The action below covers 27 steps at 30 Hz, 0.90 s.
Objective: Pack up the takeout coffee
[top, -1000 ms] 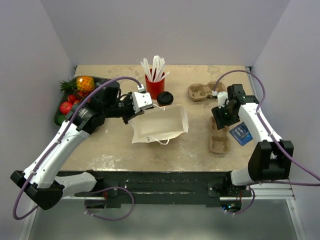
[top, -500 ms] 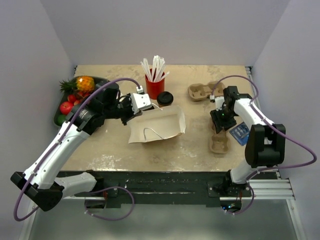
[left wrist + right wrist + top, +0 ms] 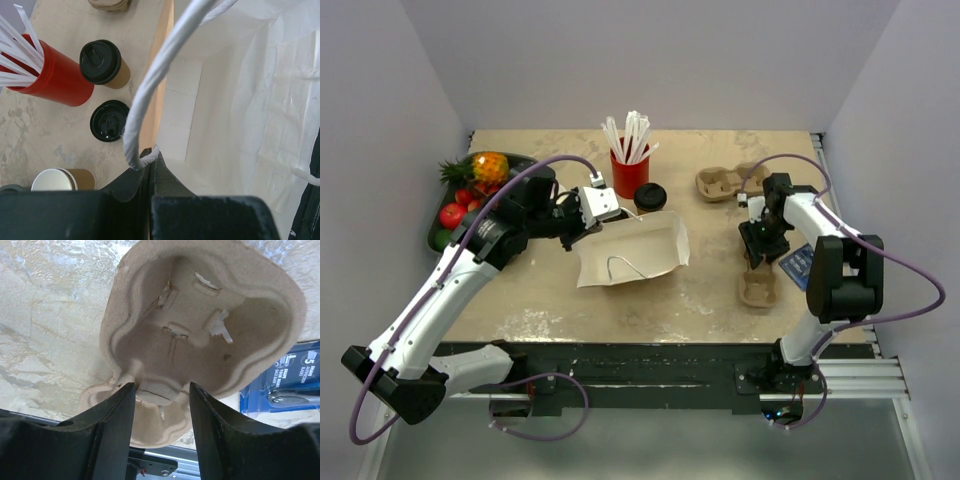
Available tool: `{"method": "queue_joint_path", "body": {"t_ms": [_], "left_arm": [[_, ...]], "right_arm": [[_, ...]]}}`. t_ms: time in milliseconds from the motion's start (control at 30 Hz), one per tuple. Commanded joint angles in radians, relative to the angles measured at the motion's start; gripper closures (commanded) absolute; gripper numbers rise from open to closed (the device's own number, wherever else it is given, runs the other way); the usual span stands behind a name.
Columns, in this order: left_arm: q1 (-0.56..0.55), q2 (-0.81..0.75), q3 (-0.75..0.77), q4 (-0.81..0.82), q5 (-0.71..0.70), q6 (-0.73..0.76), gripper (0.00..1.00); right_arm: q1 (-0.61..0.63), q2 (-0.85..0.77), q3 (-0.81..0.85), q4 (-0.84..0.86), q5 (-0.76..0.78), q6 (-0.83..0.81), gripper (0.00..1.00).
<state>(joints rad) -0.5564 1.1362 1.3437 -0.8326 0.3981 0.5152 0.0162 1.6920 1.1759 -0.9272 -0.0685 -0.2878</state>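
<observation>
Jaws of the left gripper [image 3: 151, 160] are clenched on the rim of the white paper bag [image 3: 240, 100], right at the root of its twisted handle [image 3: 160, 75], and this holds the mouth open at mid-table. Jaws of the right gripper [image 3: 161, 390] stand apart, one on each side of the central bridge of the pulp cup carrier [image 3: 200, 340]. Whether they already bear on the bridge cannot be told.

The carrier lies near the right edge of the table, with a blue packet [image 3: 285, 385] just beside it. A second carrier [image 3: 725, 182] sits toward the far right corner.

The takeout coffee [image 3: 105, 62], lid on and upright, stands outside the bag near the middle of the far edge, just beside the red straw cup [image 3: 55, 75]. A loose black lid [image 3: 110, 121] and a lidless tan cup [image 3: 55, 180] are near it.

The step in hand appears to be taking up the carrier.
- Close squarely on the bridge, since thin pulp may tear or fold under an off-centre pinch.
- Lift level so the lower well clears the packet.
- Hold the left pinch steady, because a slack rim would let the mouth of the bag sag shut.
- Approach the coffee from the side away from the straws.
</observation>
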Motion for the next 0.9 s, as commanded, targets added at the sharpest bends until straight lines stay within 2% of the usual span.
{"method": "queue_joint_path", "body": {"t_ms": [0, 300, 433, 867], "left_arm": [[0.010, -0.023, 0.000, 0.033, 0.036, -0.007, 1.00], [0.013, -0.015, 0.006, 0.027, 0.038, -0.006, 1.00], [0.012, -0.016, 0.005, 0.018, 0.038, -0.003, 1.00], [0.012, -0.018, -0.001, 0.023, 0.038, -0.001, 1.00]], "right_arm": [[-0.009, 0.012, 0.028, -0.001, 0.012, 0.016, 0.50], [-0.010, 0.029, 0.031, -0.019, 0.038, 0.045, 0.60], [-0.010, 0.014, 0.016, -0.032, 0.053, 0.061, 0.54], [-0.010, -0.022, 0.002, -0.035, 0.119, 0.085, 0.50]]}}
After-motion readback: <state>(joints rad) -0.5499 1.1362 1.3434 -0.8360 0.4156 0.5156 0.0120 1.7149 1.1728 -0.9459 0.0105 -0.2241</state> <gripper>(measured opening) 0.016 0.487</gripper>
